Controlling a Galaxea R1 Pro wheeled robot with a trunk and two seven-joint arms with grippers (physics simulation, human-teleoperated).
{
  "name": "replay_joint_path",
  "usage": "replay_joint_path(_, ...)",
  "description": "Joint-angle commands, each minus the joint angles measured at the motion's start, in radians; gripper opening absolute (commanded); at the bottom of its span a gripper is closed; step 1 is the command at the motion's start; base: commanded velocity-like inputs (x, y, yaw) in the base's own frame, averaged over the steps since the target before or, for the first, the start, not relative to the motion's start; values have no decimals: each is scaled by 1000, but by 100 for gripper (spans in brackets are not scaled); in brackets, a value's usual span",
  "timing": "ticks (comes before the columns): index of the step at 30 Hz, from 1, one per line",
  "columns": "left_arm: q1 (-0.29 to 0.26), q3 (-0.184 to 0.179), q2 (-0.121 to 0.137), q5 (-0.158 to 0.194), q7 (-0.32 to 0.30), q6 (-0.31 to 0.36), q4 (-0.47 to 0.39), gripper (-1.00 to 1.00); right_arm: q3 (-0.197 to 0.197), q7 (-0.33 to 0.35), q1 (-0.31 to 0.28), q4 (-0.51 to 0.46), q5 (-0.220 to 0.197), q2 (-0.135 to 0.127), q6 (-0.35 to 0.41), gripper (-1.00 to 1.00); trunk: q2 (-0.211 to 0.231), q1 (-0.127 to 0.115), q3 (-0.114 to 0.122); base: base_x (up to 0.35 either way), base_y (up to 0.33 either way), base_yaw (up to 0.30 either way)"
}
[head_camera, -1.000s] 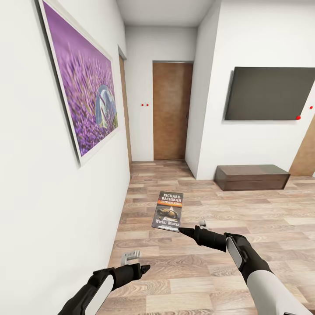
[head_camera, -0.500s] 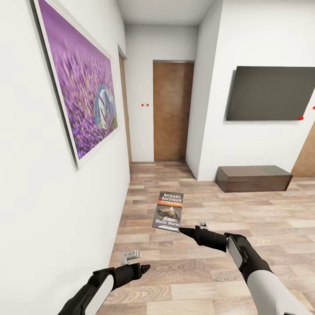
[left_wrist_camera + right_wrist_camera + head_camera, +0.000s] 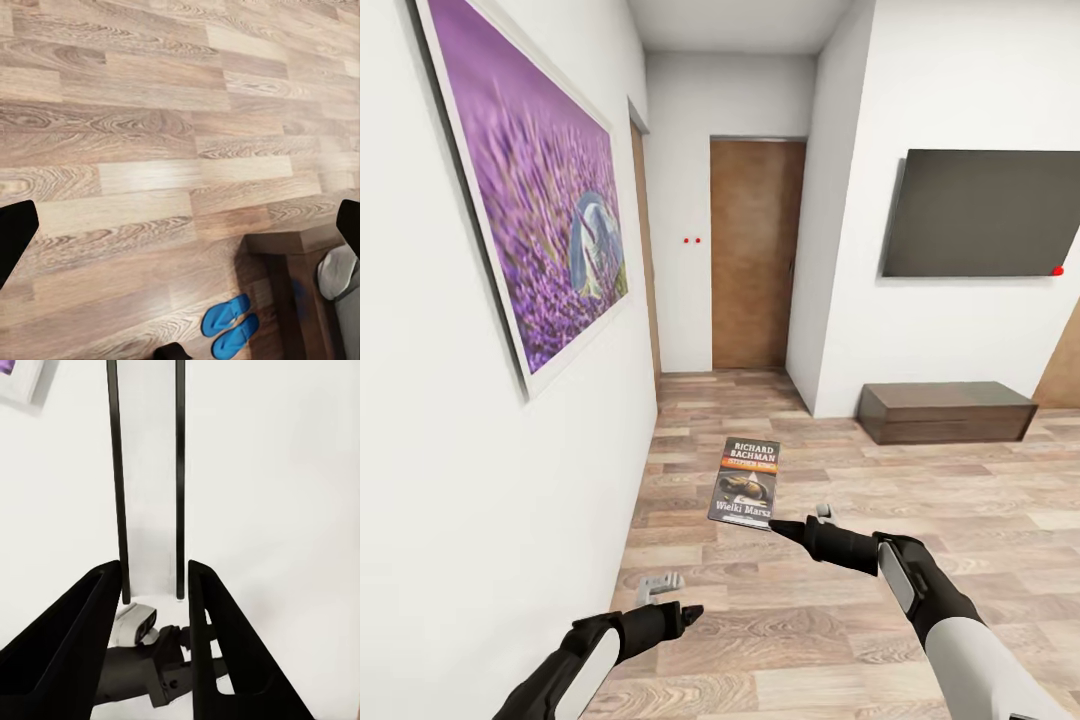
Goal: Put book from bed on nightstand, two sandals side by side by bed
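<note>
Right end effector (image 3: 772, 523) pinched shut on the book (image 3: 744, 483), at 12 o'clock, held upright by its bottom corner. Left end effector (image 3: 690, 609) wide open, empty. Could slip out while rolling: thin grip.

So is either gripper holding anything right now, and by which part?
The right gripper holds the book, pinched at its lower edge near the bottom right corner, cover facing the head camera. The left gripper is open and empty.

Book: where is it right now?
Head view: the book is held upright, cover facing the camera, in the right gripper, above the wood floor, ahead of the robot, near the left-hand wall.
</note>
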Motion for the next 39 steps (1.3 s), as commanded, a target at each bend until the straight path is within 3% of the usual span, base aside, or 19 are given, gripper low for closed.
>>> replay_joint_path(1, -1, -2, 1, -3, 0, 3, 0, 100, -2, 1, -1, 0, -4, 0, 6, -100, -2, 1, -1, 302, 69, 0)
replay_joint_path(9, -1, 1, -1, -70, 0, 2, 4, 100, -2, 2, -1, 0, -4, 0, 6, -100, -2, 1, -1, 324, 77, 0)
replay_joint_path(16, -1, 3, -2, -95, 0, 2, 5, 100, -2, 3, -1, 0, -4, 0, 6, -100, -2, 1, -1, 342, 84, 0)
replay_joint_path(29, -1, 3, -4, -106, 0, 2, 5, 100, -1, 3, -1, 0, -4, 0, 6, -100, -2, 1, -1, 348, 74, 0)
replay_joint_path(39, -1, 3, -4, -107, 0, 2, 6, 100, 0, 3, -1, 0, -4, 0, 6, -100, -2, 1, -1, 323, -72, 0)
